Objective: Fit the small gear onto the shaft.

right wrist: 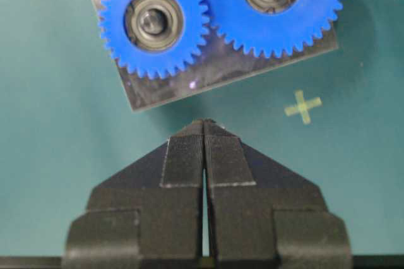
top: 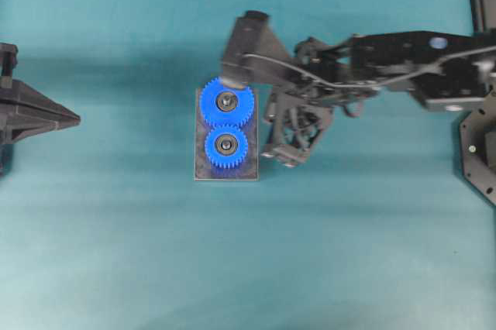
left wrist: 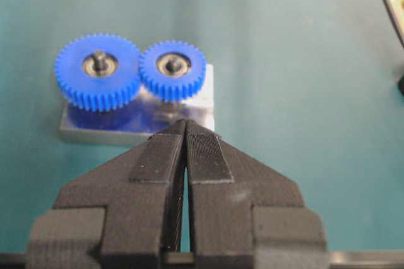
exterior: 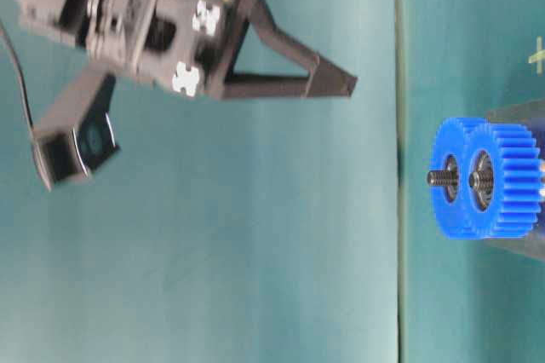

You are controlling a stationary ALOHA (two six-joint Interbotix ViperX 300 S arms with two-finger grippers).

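The small gear (right wrist: 153, 21) sits seated on the shaft (right wrist: 152, 21) of the grey plate (right wrist: 165, 89), its teeth meshed with the larger gear (right wrist: 273, 0) beside it on the teal worktop (top: 116, 252). The right gripper (right wrist: 204, 124) hangs above the plate, jaws pressed together on nothing. The left gripper (left wrist: 185, 125) waits well apart, jaws likewise together and empty.

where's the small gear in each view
Overhead: small gear, centre, below the larger gear.
Table-level: right edge, nearer than the larger gear.
Left wrist: upper middle, right of the larger gear.
Right wrist: top left.
Shared landmark: grey plate under both gears.
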